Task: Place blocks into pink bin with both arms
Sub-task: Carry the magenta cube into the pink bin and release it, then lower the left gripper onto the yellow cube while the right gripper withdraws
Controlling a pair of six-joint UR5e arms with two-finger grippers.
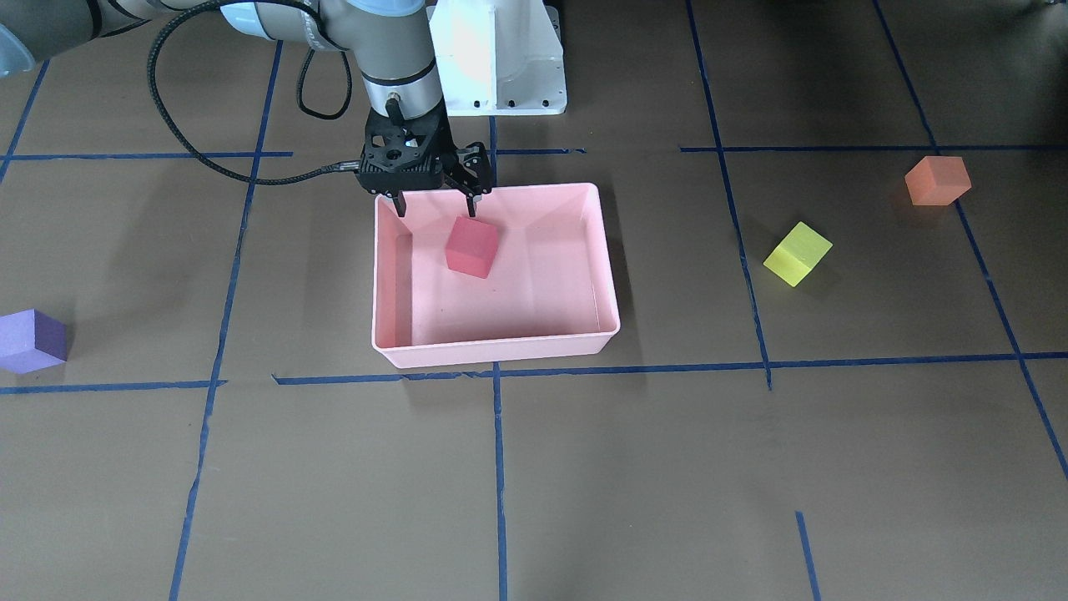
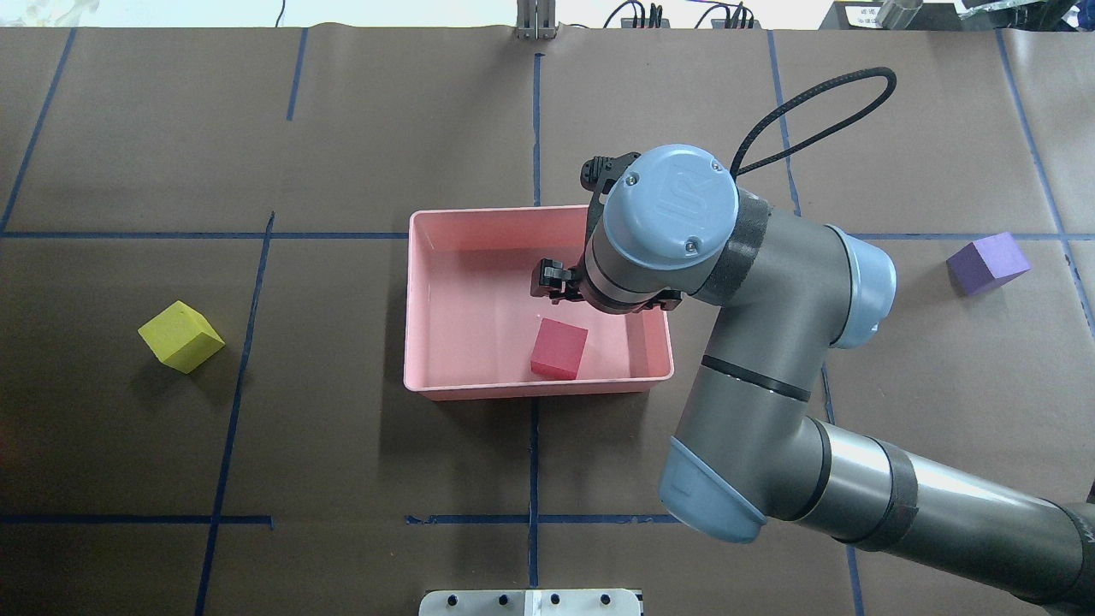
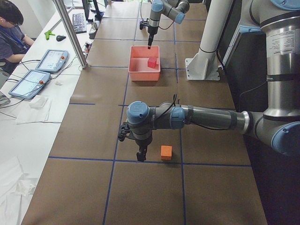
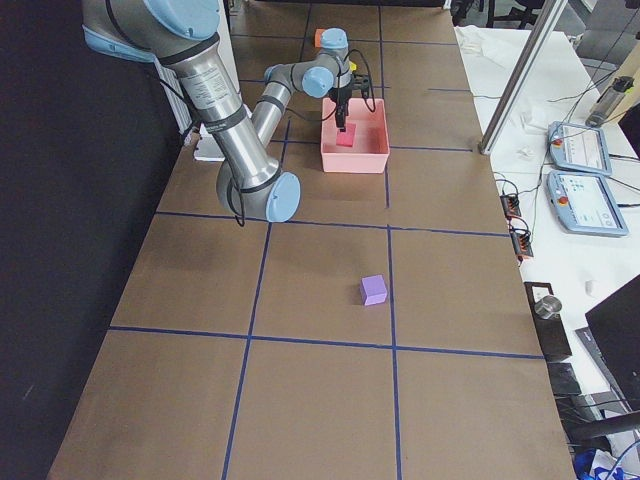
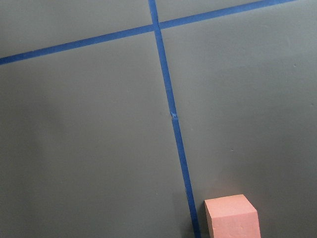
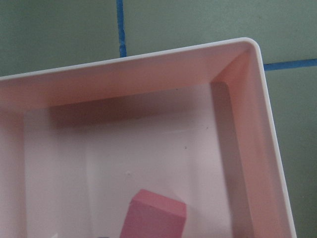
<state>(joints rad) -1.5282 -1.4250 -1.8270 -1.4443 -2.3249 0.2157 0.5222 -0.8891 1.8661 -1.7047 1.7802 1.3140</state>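
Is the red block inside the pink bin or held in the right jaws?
Inside. The red block lies within the walls of the pink bin; the right gripper hangs above it, jaws spread, not gripping it.

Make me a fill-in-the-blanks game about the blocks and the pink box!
1. The one block lying inside the pink bin is coloured ___.
2. On the table, outside the bin, lie ___ more blocks.
3. The right gripper hangs over the bin with its jaws ___.
4. The purple block sits on the robot's ___ side.

Missing words: red; three; open; right.
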